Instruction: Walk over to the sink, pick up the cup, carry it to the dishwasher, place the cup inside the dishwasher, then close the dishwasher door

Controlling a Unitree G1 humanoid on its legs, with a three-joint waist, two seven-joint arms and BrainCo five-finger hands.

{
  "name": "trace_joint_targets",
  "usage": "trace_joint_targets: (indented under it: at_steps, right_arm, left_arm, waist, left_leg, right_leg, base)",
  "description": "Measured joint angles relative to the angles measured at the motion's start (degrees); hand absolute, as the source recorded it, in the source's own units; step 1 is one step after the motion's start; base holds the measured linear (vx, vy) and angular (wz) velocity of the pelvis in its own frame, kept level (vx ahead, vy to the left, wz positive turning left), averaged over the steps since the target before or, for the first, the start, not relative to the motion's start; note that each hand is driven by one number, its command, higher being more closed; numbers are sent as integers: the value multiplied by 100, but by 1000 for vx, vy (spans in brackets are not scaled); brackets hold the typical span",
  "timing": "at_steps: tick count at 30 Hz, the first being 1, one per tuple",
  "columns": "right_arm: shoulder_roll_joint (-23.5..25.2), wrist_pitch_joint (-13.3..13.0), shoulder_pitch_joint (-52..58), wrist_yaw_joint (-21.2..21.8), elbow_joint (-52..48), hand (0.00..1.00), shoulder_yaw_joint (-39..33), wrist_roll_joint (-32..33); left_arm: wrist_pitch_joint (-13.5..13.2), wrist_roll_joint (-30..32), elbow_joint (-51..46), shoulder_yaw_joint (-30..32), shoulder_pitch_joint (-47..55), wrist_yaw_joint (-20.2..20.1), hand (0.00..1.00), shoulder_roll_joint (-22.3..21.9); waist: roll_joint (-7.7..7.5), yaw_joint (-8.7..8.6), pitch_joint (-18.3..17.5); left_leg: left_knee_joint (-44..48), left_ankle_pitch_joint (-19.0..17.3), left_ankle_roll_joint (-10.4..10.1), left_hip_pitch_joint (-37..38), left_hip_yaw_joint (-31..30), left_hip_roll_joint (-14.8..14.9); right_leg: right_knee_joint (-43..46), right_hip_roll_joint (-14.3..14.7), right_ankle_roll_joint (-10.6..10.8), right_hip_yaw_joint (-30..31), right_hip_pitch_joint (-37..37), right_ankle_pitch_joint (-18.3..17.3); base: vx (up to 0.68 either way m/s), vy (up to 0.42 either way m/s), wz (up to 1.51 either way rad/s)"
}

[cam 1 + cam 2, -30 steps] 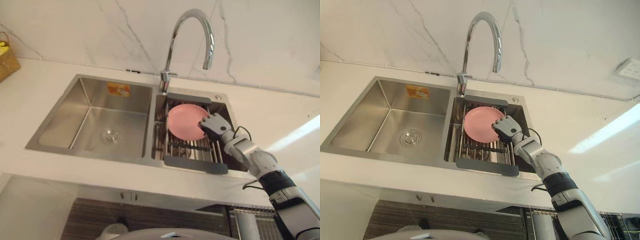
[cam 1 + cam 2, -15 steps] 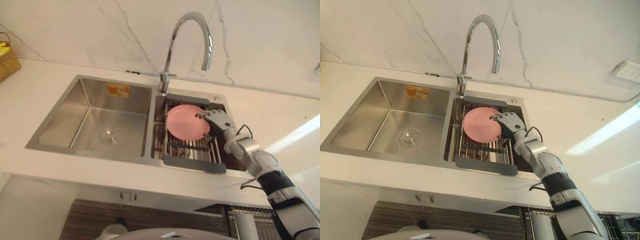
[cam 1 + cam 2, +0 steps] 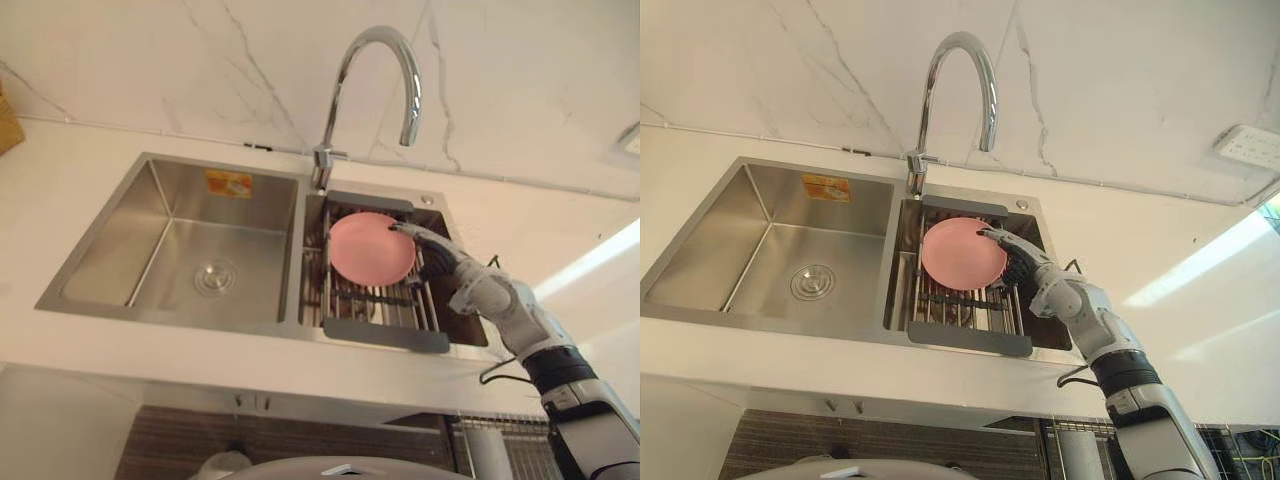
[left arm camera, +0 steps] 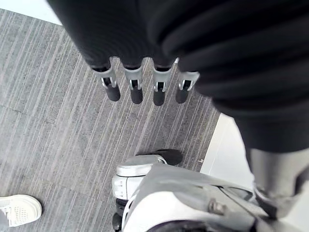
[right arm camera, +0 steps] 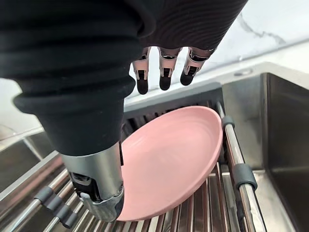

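Right wrist view: pink plate (image 5: 174, 154) tilted on rack (image 5: 240, 176).

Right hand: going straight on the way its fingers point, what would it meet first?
Probably the drying rack's grey end bar, just past the pink plate. The right hand seems to clear the plate's rim, though depth is unclear.

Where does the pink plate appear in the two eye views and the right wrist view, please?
Left eye view: pink plate right of centre, propped on the dish rack.
Right eye view: pink plate at centre, on the same rack.
Right wrist view: pink plate close up, just past the right hand.
Shared landmark: the dish rack's metal rods under the plate.
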Motion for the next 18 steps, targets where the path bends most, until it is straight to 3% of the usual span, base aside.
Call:
trace_joint_targets:
  at_steps: [6,11,18]
  right_arm:
    - [-76,-402,0,-23,29,0,-163,-394]
    - [-72,-401,3,-138,38,0,-131,-715]
    - [-32,-452,256,-753,35,0,130,-1945]
  left_arm:
    - [19,-1,-34,-5,22,1,0,-1]
    - [19,-3,-29,-18,23,1,0,-1]
    - [18,-7,-25,-40,24,3,0,-2]
  waist:
    - [6,-64,-6]
    - [24,-62,-4]
    - [42,-32,-19]
  left_leg:
    - [-3,57,-45,3,14,37]
    - [-6,51,-29,-14,63,50]
    - [-6,15,21,-60,202,36]
  right_leg:
    - [43,17,-17,-29,4,-10]
    - [66,16,-73,25,0,-42]
    - [-57,8,-59,35,-1,-51]
  base:
    - [4,-16,1]
    - [-86,13,-5]
    - [-5,17,0]
